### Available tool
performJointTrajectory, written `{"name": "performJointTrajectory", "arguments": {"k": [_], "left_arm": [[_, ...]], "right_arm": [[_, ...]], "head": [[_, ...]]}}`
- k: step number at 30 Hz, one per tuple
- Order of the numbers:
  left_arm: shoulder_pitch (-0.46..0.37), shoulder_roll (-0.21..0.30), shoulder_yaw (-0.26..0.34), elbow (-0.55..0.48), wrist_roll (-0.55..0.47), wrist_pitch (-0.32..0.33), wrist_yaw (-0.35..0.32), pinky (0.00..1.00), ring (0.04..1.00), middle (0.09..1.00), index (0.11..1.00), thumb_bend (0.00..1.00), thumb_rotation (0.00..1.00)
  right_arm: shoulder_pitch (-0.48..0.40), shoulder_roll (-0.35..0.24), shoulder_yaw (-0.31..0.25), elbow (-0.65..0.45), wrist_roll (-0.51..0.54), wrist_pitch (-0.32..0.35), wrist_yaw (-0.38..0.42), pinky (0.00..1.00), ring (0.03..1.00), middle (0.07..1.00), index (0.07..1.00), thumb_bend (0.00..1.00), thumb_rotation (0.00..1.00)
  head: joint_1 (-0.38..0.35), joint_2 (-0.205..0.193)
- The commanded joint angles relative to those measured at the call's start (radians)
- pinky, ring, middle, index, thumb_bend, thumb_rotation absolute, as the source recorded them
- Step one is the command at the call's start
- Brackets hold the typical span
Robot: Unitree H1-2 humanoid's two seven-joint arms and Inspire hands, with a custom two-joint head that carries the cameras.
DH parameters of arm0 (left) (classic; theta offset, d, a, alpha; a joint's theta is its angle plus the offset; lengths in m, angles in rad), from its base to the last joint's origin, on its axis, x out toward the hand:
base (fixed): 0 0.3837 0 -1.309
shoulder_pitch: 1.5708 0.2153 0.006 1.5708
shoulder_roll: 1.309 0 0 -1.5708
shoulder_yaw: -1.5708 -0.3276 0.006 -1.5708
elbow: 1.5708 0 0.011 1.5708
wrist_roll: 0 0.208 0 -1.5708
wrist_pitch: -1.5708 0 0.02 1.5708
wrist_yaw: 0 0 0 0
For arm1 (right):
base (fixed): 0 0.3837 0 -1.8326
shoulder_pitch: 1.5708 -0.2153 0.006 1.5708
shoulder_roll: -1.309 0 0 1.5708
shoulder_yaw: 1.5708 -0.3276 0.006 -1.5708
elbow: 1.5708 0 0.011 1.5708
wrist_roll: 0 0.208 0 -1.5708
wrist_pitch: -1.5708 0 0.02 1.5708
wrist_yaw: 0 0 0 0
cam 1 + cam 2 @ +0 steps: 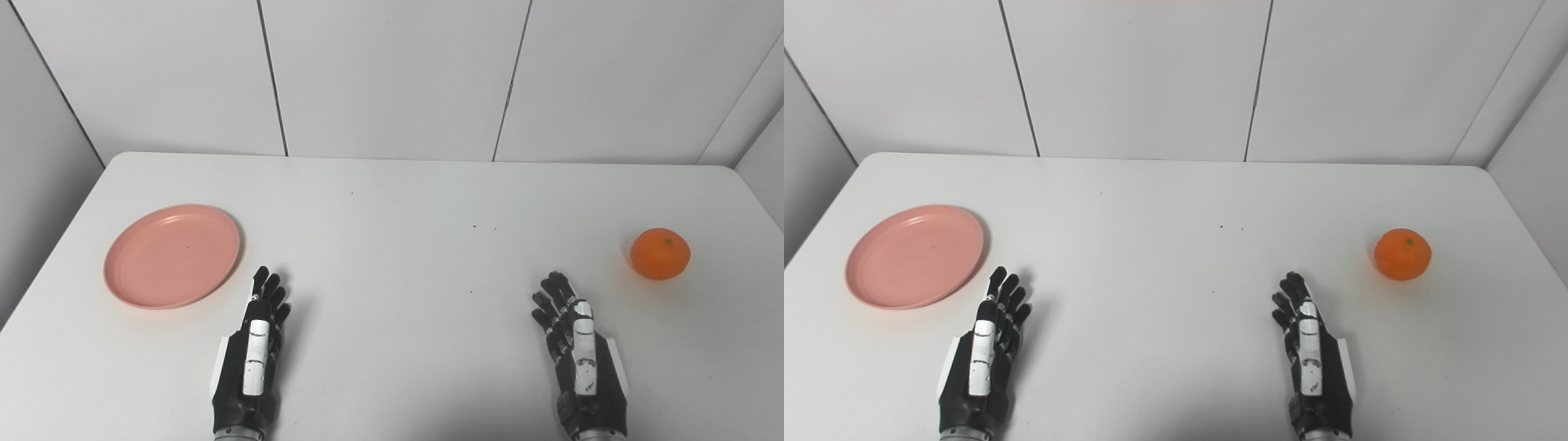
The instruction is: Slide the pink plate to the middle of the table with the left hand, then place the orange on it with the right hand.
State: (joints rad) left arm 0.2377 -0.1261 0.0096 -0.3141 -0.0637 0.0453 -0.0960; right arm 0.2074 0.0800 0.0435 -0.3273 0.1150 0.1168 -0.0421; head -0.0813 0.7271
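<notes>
Left eye view has most of the white desk [392, 202] laid out, w/ grey wall panels behind the far edge. Pink plate [172, 255] sits flat near the left edge, roughly halfway between near and far edges, nothing on it, so def not in the middle of the desk. Orange [660, 253] is way over by the right edge, about level w/ the plate, stem side up, well apart from everything else.

Both hands are low, by the near edge. Left hand [254, 355] is just off the plate's near-right rim, close but not touching it afaict. Its fingers [269, 288] are stretched out straight toward the far edge, slightly spread, holding nothing. Right hand [579, 349] mirrors it on the other side, fingers [554, 294] also extended and apart, empty, w/ the orange off toward the right edge and a bit farther back, clear gap between them. Can't tell if the palms actually rest on the desk or hover just over it, tho shadows sit tight beside both.

A few tiny dark specks dot the middle of the desk.
</notes>
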Motion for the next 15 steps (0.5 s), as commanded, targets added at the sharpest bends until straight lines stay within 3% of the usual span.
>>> {"name": "performJointTrajectory", "arguments": {"k": [1,9,15], "left_arm": [[0.079,0.046,-0.003,-0.018,0.004,-0.038,-0.007,1.0,0.99,0.996,1.0,0.77,0.93],[0.081,0.042,-0.009,-0.009,0.006,-0.037,-0.007,1.0,0.985,0.99,1.0,0.77,0.93],[0.086,0.025,-0.023,0.009,0.012,-0.049,-0.001,1.0,0.977,0.984,0.992,0.79,0.91]], "right_arm": [[0.103,-0.002,0.013,-0.026,0.012,0.007,0.02,0.92,0.912,0.92,0.905,0.83,0.99],[0.101,-0.013,0.012,-0.023,0.018,0.009,0.027,0.93,0.916,0.921,0.909,0.82,1.0],[0.102,-0.028,-0.005,-0.005,0.048,0.0,0.041,0.95,0.926,0.93,0.912,0.81,1.0]], "head": [[0.002,0.0],[0.031,-0.018],[0.098,-0.048]]}}
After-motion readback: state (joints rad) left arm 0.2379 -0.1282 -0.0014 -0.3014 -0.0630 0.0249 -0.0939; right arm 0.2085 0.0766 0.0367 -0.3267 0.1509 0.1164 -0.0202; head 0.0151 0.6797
